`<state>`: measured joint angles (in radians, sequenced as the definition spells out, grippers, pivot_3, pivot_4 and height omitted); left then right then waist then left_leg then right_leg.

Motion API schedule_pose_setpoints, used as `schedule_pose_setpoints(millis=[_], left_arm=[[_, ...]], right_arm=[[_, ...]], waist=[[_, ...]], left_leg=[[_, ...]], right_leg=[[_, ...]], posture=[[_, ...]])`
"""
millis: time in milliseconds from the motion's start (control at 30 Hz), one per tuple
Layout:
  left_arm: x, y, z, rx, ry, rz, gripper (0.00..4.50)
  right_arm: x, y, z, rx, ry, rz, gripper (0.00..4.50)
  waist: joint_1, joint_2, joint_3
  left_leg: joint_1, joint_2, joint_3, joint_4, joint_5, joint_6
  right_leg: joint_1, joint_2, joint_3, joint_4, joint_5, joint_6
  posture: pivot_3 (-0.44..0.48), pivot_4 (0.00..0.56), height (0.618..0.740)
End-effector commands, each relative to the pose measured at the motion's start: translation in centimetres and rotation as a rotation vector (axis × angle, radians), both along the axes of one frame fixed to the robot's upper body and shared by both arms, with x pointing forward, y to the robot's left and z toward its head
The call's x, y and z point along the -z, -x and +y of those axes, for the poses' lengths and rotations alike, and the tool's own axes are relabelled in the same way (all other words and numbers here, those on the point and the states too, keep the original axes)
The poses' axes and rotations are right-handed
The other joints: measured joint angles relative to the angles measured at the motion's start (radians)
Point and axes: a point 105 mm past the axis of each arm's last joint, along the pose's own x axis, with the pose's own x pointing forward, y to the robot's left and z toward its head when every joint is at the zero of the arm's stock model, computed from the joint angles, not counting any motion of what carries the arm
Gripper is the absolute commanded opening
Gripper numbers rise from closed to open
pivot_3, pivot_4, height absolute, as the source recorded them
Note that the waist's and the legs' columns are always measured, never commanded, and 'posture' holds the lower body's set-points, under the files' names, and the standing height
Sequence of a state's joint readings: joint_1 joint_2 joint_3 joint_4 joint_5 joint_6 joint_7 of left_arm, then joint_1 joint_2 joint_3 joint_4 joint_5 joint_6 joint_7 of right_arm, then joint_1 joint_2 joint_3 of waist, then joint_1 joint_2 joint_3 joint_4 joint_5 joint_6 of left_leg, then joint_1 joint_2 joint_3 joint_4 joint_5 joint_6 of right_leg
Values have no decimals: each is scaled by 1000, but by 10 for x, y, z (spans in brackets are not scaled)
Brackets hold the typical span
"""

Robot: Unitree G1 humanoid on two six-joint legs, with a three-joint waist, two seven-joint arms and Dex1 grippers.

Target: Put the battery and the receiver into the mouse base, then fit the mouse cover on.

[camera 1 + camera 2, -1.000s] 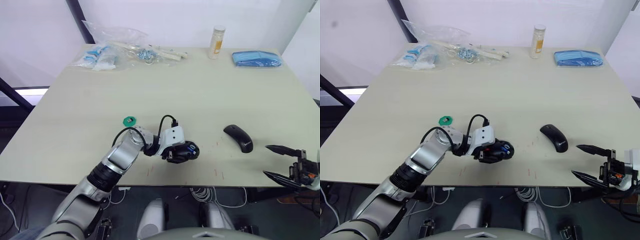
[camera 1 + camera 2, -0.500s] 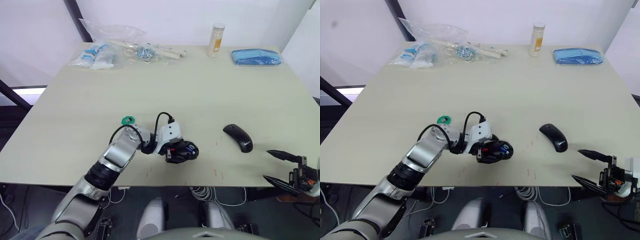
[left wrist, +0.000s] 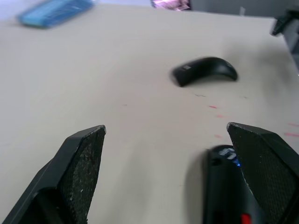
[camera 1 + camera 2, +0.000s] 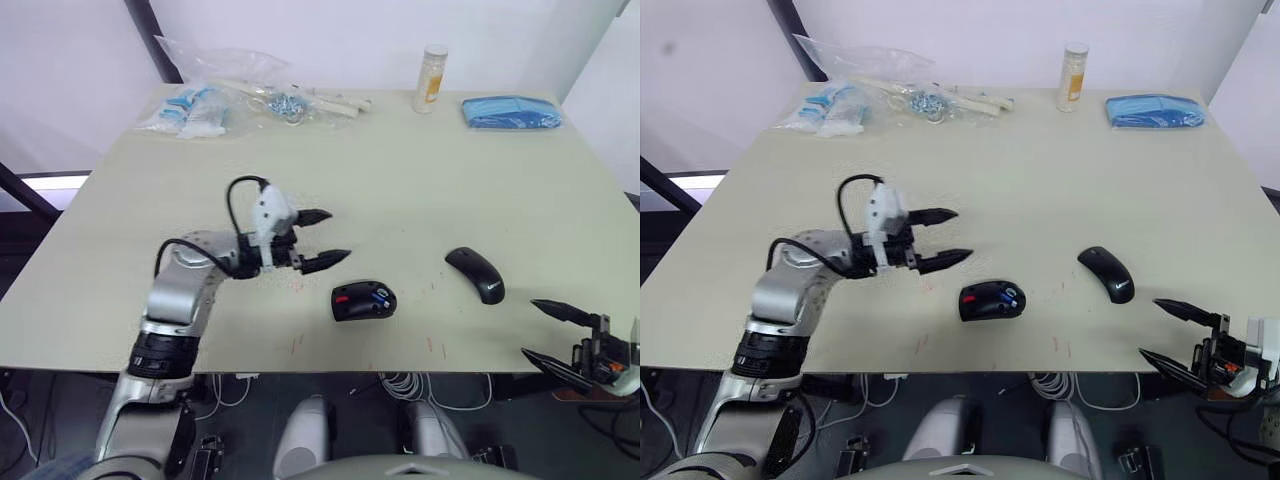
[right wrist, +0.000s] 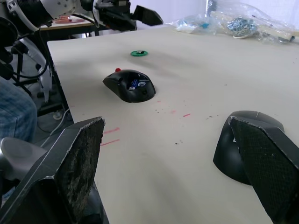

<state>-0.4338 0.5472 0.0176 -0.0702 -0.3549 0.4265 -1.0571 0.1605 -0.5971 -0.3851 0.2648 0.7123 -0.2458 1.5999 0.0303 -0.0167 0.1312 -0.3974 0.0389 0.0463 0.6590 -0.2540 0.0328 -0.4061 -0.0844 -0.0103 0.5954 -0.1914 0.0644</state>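
**Mouse base lies alone on the table, both grippers spread apart**

We see a wide pale table (image 4: 420, 170) carrying everything. Along its far edge lie clear plastic bags (image 4: 225, 90) of small parts at the far left, a blue cloth pack (image 4: 510, 112) at the far right, and an upright pale bottle (image 4: 432, 80) between them.

Our left gripper (image 4: 322, 238) hangs above the table left of centre, its two black fingers spread apart and holding nothing. It is to the left of and slightly farther than the mouse base, clear of it.

Our right gripper (image 4: 558, 335) sits off the near right edge of the table, fingers spread wide and empty. It is near the mouse cover but not touching it.

The mouse base (image 4: 364, 300) rests on the table near the front edge, about centre, with its red compartment and scroll wheel facing up. The mouse cover (image 4: 477, 274) lies to the right of the base, well apart from it, curved side up, with a small pale mark near its near end.

The battery (image 4: 379, 296) shows as a small blue piece seated in the open top of the mouse base. In the right wrist view a small green disc (image 5: 138, 53) lies on the table beyond the base.
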Motion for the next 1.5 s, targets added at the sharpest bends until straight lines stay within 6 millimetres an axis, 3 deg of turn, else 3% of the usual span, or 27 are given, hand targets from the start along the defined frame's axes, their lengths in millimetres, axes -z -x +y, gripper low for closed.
schedule_pose_setpoints(millis=[33,233,333,567,967,1133,1200,1300,1467,1500], left_arm=[[-8,-11,51,-153,47,-52,4431],[-4,-19,89,-206,22,-63,4431],[-3,-16,97,-140,4,-67,4431],[5,-19,130,-166,-13,-23,4431],[17,-18,160,-203,-55,11,4431],[22,-20,167,-244,-66,21,4431],[22,-21,166,-232,-51,30,4050],[21,-23,168,-244,-79,29,2985],[22,-27,166,-241,-78,60,2985],[23,-27,166,-240,-92,65,2745]], right_arm=[[-9,-1,-3,10,12,-48,4500],[-11,-4,-4,6,15,-55,4500],[-12,-5,-6,3,23,-59,4500],[-16,-5,0,-11,16,-78,4500],[-28,1,25,-21,-33,-145,4500],[-21,10,37,-19,-34,-140,4500],[-20,12,40,-16,-45,-134,4500],[-20,14,44,-15,-50,-133,4500],[-20,15,47,-7,-53,-138,4500],[-20,15,48,-7,-54,-138,4500]], waist=[[0,0,0],[-11,-1,1],[-14,-3,2],[-16,-3,2],[-15,-4,2],[-15,-5,2],[-16,-5,2],[-15,-6,2],[-15,-6,2],[-16,-6,2]], left_leg=[[0,0,0,0,0,0],[0,0,1,0,0,0],[0,0,1,0,0,0],[1,0,1,0,0,0],[0,1,1,0,0,0],[1,1,1,0,0,0],[1,1,1,0,0,0],[0,1,2,3,0,0],[0,1,1,5,0,-1],[0,1,2,5,0,-1]], right_leg=[[0,0,0,0,0,0],[0,0,0,0,0,0],[1,0,0,0,1,-1],[0,0,-1,0,2,-3],[0,-1,-1,2,2,-3],[-1,-1,-2,5,2,-3],[-1,-1,-1,6,1,-3],[-3,-1,-1,8,0,0],[-3,-1,-1,10,0,0],[-3,-1,-1,11,0,0]], posture=[[0,150,740],[0,150,740],[0,150,740],[0,150,740],[0,150,740],[0,150,740],[0,150,740],[0,150,740],[0,150,740],[0,150,740]])
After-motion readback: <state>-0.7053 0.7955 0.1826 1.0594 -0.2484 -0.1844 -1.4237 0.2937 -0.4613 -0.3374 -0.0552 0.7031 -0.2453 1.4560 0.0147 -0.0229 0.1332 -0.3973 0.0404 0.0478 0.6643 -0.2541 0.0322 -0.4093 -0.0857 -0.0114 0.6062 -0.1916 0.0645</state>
